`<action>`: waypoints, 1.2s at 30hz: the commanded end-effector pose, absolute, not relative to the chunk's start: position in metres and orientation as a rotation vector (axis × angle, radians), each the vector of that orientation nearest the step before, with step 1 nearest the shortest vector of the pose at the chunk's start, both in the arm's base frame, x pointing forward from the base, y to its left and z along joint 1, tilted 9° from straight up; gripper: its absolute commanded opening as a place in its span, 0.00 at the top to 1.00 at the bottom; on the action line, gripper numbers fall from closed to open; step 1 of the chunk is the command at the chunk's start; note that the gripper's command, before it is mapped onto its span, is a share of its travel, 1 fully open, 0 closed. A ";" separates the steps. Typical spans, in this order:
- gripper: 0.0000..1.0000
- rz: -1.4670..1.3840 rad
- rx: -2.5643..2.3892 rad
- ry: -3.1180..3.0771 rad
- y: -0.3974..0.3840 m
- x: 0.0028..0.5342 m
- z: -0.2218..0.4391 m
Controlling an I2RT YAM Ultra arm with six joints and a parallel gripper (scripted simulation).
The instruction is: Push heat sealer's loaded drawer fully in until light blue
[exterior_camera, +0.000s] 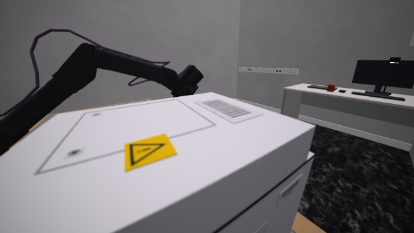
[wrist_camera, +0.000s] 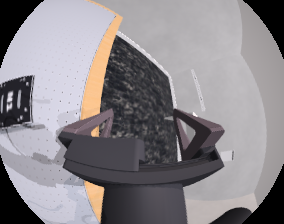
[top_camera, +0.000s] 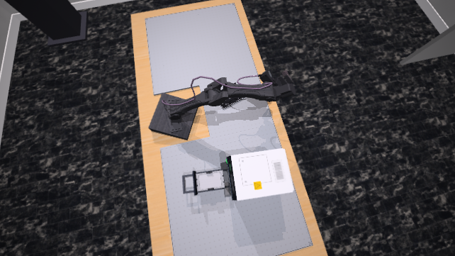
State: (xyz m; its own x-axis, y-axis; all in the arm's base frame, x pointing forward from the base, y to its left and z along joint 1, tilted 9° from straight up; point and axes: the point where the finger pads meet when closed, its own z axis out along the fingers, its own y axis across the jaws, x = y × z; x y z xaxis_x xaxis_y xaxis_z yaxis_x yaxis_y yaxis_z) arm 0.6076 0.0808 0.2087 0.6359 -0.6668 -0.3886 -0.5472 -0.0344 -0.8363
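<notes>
The white heat sealer (top_camera: 263, 173) stands on the grey mat near the table's right edge, with a yellow warning label on top; it fills the foreground of the exterior view (exterior_camera: 151, 167). Its drawer (top_camera: 207, 182) is pulled out to the left, carrying the pale seal sheet inside the dark sealing frame. A green light (top_camera: 225, 164) shows on the sealer's front face. My gripper (top_camera: 283, 82) is open and empty, well behind the sealer past the table's right edge. In the wrist view the fingers stand wide apart with nothing between them.
The arm's dark base plate (top_camera: 173, 116) sits left of centre on the wooden table (top_camera: 142, 77). A second grey mat (top_camera: 198, 45) covers the far end. A desk with a monitor (exterior_camera: 380, 77) stands off to the right in the room.
</notes>
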 end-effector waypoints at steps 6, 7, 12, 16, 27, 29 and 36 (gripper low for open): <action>0.00 -0.144 -1.694 0.986 0.081 0.607 0.218; 0.00 -0.144 -1.694 0.986 0.081 0.607 0.218; 0.00 -0.144 -1.694 0.986 0.081 0.607 0.218; 0.00 -0.144 -1.694 0.986 0.081 0.607 0.218; 0.55 -0.216 -1.619 1.139 0.040 0.611 0.234; 0.55 -0.209 -1.619 1.137 0.036 0.611 0.235; 0.55 -0.292 -1.545 1.265 0.028 0.607 0.247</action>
